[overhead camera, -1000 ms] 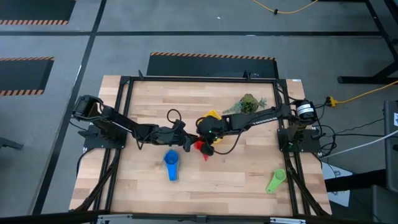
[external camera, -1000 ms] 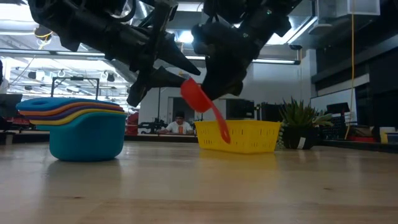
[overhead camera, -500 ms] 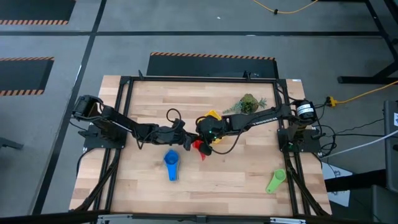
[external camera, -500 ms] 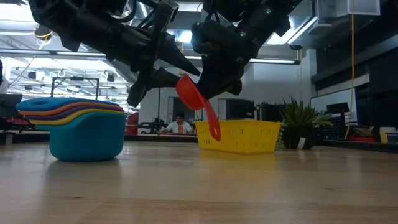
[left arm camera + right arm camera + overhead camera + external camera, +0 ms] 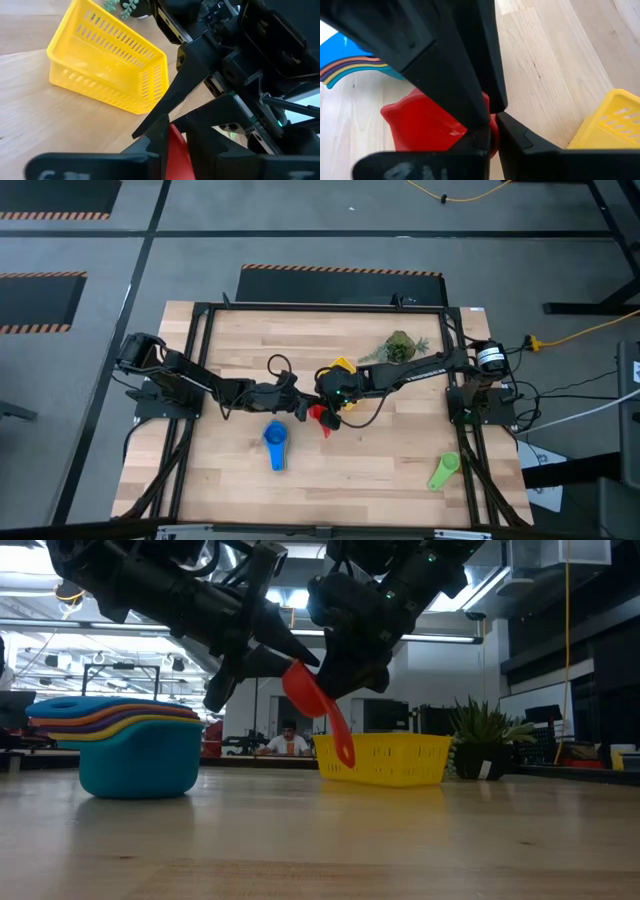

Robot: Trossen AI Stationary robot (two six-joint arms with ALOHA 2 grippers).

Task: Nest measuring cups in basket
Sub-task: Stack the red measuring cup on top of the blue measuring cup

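Clamped on small red plastic measuring cup [image 5: 310, 692]: right gripper [image 5: 327, 408], mid-table, aloft. Closing onto same cup from 9 o'clock: left gripper [image 5: 296, 402]. Empty as yet: square yellow plastic basket [image 5: 107, 65]. Nested apart at 6 o'clock: blue-based cup stack [image 5: 135, 745]. Green plastic scoop [image 5: 443, 470] loose at 4 o'clock. Nothing in basket; most left.

My own fingers [image 5: 470, 95] cover much of the red cup [image 5: 427, 125]; the basket [image 5: 605, 122] is cut off at the edge.

The wooden table [image 5: 340, 470] carries a yellow basket [image 5: 385, 760], stacked cups [image 5: 125, 745], a green cup [image 5: 443, 471] and a plant [image 5: 398, 346].
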